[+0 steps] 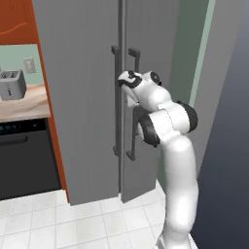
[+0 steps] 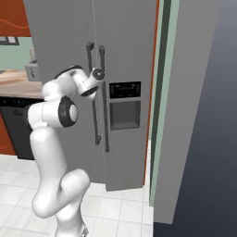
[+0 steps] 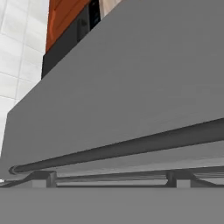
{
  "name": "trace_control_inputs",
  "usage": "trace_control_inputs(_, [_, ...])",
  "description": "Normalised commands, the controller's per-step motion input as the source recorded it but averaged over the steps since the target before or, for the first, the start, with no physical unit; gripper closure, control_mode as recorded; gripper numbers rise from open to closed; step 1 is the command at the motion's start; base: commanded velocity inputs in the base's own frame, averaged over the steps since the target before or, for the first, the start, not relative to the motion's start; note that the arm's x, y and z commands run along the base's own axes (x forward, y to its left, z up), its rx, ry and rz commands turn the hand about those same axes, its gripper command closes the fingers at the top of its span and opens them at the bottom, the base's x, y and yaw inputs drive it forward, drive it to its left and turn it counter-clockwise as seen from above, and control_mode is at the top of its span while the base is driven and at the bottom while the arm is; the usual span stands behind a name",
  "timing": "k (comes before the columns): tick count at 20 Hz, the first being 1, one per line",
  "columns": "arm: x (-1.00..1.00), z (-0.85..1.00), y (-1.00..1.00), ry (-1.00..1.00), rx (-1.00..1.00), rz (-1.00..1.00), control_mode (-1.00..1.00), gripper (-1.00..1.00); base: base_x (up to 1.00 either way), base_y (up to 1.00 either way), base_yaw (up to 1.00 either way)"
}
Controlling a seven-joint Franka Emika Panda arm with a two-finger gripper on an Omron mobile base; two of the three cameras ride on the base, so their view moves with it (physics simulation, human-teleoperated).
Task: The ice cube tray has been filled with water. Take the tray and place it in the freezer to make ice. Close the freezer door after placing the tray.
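The fridge's two tall grey doors stand side by side, the right one slightly ajar. The freezer door (image 2: 132, 55) is the right one, with a dark dispenser recess (image 2: 125, 109) and a vertical bar handle (image 2: 106, 132). From the left base view it is the narrower right door (image 1: 148, 39). My gripper (image 1: 122, 83) (image 2: 96, 82) is pressed up close to the two handles at the seam, about chest height, its jaws open wide. In the hand view a dark handle bar (image 3: 131, 144) crosses the plain door (image 3: 131, 78), with a second bar just below it. The ice cube tray is out of view.
Left of the fridge are a black dishwasher (image 1: 24, 160) under a wooden counter (image 1: 24, 104), with a toaster (image 1: 10, 83) on it. An orange side panel (image 1: 53, 146) borders the fridge. A pale green wall (image 2: 185, 115) rises close on the right. White floor tiles (image 1: 73, 223) lie in front.
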Motion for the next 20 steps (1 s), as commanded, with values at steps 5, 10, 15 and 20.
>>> trace_control_inputs(5, [0.64, 0.42, -0.17, 0.22, 0.02, 0.02, -1.00, -1.00, 0.00, 0.00, 0.00])
trace_control_inputs(10, [0.93, 0.32, -0.78, 0.25, 0.19, 0.17, -1.00, -1.00, 0.00, 0.00, 0.00])
trace_control_inputs(15, [1.00, 0.01, -0.91, 0.28, 0.27, 0.25, -1.00, -1.00, 0.00, 0.00, 0.00])
trace_control_inputs(20, [0.99, -0.16, -0.88, 0.36, 0.25, 0.30, -1.00, -1.00, 0.00, 0.00, 0.00])
